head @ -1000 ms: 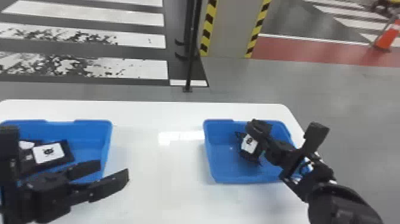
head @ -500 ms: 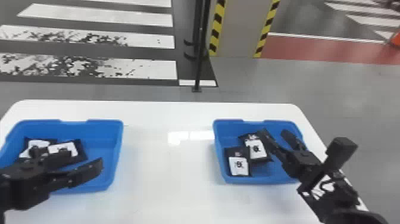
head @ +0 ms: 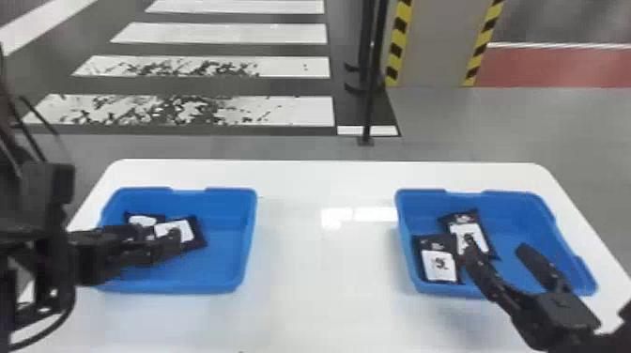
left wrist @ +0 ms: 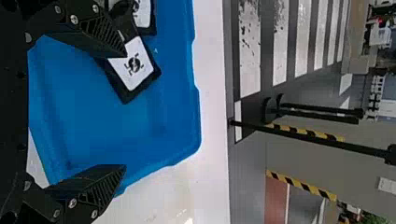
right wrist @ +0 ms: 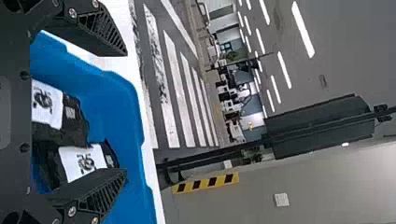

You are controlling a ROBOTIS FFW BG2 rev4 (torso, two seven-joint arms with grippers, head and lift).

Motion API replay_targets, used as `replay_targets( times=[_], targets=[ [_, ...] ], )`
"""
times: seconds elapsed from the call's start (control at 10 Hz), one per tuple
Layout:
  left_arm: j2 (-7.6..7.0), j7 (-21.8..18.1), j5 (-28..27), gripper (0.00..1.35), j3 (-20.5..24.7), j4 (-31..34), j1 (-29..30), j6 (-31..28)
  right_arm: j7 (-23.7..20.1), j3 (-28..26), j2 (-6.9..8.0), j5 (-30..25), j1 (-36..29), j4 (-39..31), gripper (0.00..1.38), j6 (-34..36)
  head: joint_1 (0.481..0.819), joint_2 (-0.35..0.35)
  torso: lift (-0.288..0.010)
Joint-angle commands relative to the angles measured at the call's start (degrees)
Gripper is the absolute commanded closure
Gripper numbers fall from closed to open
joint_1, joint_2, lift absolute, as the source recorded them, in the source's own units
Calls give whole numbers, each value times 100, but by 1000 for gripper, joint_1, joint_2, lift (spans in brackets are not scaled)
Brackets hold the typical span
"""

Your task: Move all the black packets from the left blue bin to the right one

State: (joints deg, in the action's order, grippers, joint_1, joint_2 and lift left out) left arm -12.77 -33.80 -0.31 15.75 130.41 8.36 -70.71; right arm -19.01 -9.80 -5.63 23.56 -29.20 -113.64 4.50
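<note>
Black packets [head: 199,237] lie paired in the left bin [head: 230,192] and right bin [head: 511,193]; our left gripper [left wrist: 124,108] and right gripper [right wrist: 126,112] stand open, and we suspect crowding could make a left grasp snag both packets.

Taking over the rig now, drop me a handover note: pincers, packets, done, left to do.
Left pincer: open and empty, over the left bin.
Right pincer: open and empty, over the right bin.
Done: two packets lie in the right bin.
Left: at least two black packets in the left bin, partly behind the left pincer in the head view; move these across.
</note>
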Motion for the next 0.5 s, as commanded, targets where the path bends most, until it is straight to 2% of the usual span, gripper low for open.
replay_targets(
  times=[0.0,0.2,0.3,0.4],
  targets=[
    [-59,14,-437,214,-113,-462,-429,-114,-32,203,1,341,-188,-104,144,14,695,59,-140],
    [-261,23,-1054,211,-341,-898,-865,-241,-41,363,1,546,-202,-61,144,70,695,123,-140],
    [-375,31,-1214,205,-478,-1151,-1048,-241,-67,375,1,581,-202,-61,144,155,695,156,-140],
    [-419,31,-1294,203,-627,-1432,-1174,-128,-67,363,1,638,-202,-47,144,183,695,179,-140]
  ],
)
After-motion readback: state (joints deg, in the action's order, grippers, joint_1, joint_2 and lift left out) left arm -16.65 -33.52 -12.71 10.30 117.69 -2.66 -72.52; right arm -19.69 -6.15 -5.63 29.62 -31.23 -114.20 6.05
